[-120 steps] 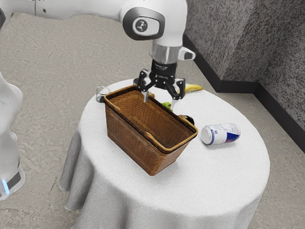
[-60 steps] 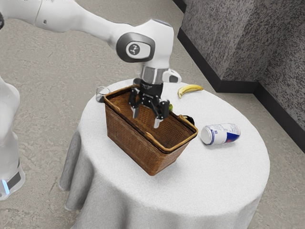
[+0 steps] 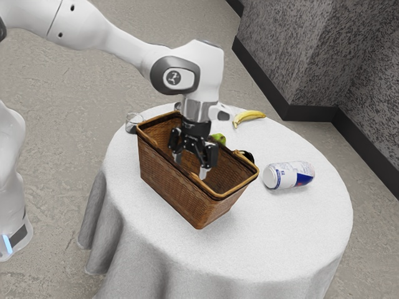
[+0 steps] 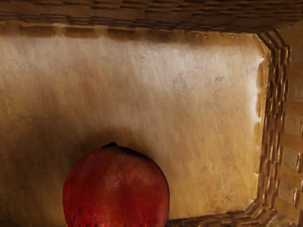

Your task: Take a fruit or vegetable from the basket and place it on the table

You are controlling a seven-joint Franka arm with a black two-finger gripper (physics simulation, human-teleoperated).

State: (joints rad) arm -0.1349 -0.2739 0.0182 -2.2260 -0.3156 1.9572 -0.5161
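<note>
In the exterior view, my claw [image 3: 191, 167] points down into the mouth of the wicker basket [image 3: 167, 182], its tips below the level of the rim. My two fingers stand well apart, with a wide gap between them; I see nothing gripped there. Whether a tip touches the weave, I cannot tell. The basket stands on the round table [image 3: 280, 240] under its white cloth. Past the basket's far rim I see a green fruit [image 3: 218, 139] and a dark round thing [image 3: 248, 155], both partly hidden. A yellow banana [image 3: 250, 116] lies farther back, a clear glass [image 3: 132, 123] stands near the basket's end at the exterior view's left, and a white and blue can [image 3: 289, 175] lies on its side toward the exterior view's right.

In the wrist view, a red fruit [image 4: 116, 189] lies inside the basket, just under my hand. It is round, deep red with faint lighter blotches, and has a small dark stub. Around it spreads the smooth tan floor, edged by woven walls.
</note>
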